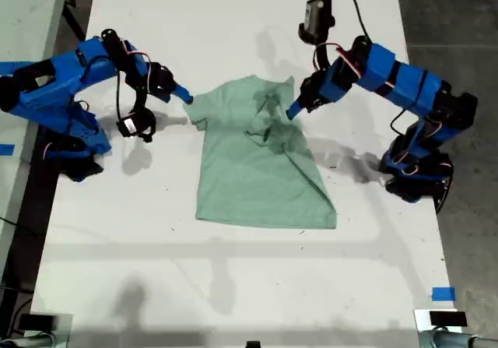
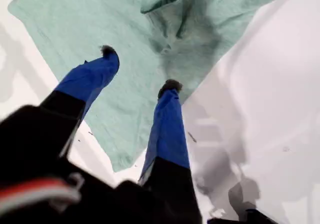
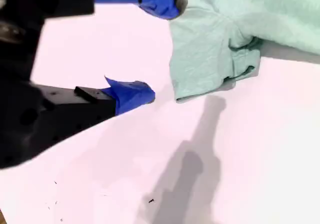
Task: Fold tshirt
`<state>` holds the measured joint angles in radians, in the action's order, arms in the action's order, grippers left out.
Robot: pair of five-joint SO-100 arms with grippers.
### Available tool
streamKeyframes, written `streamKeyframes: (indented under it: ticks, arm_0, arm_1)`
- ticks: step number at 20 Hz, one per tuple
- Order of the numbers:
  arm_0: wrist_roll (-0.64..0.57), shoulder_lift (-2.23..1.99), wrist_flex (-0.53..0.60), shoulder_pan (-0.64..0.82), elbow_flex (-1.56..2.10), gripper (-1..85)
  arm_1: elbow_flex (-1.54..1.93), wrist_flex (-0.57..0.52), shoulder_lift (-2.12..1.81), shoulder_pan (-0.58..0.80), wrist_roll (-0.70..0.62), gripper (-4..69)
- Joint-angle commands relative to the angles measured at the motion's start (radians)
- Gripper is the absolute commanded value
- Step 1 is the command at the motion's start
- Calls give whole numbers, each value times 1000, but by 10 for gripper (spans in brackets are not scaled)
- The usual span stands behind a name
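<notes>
Both grippers: jaws spread, grasping nothing
My first gripper (image 2: 137, 68): above the tshirt (image 1: 261, 169)
My second gripper (image 3: 162, 48): beside its sleeve edge, mid-table (image 1: 233, 286)

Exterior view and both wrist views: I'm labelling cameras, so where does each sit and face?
Exterior view: overhead, looking down at the table, tshirt and both arms.
First wrist view: on my first end effector, open above the tshirt.
Second wrist view: on my second end effector, open beside its sleeve.
All share the tshirt.
</notes>
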<state>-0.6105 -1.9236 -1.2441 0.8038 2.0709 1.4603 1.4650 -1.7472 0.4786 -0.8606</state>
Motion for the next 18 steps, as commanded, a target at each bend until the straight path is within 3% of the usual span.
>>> streamKeyframes:
  ticks: [1, 6, 9, 11, 12, 18]
  arm_0:
    - [-28, 163, 72, 51, -86, 253]
    - [-44, 526, 74, 71, -313, 268]
    - [-69, 744, 14, 87, -474, 267]
    - [-89, 844, -46, 87, -568, 154]
    - [-87, 845, -41, 97, -566, 1]
    - [-18, 428, -61, 152, -357, 1]
  arm_1:
    - [14, -34, -109, -15, 20, 204]
    - [84, -35, -229, -25, 35, 205]
    - [146, -38, -311, -28, 48, 211]
    - [206, -51, -370, -26, 57, 215]
    - [233, -55, -394, -25, 61, 217]
    - [376, -86, -511, -8, 75, 230]
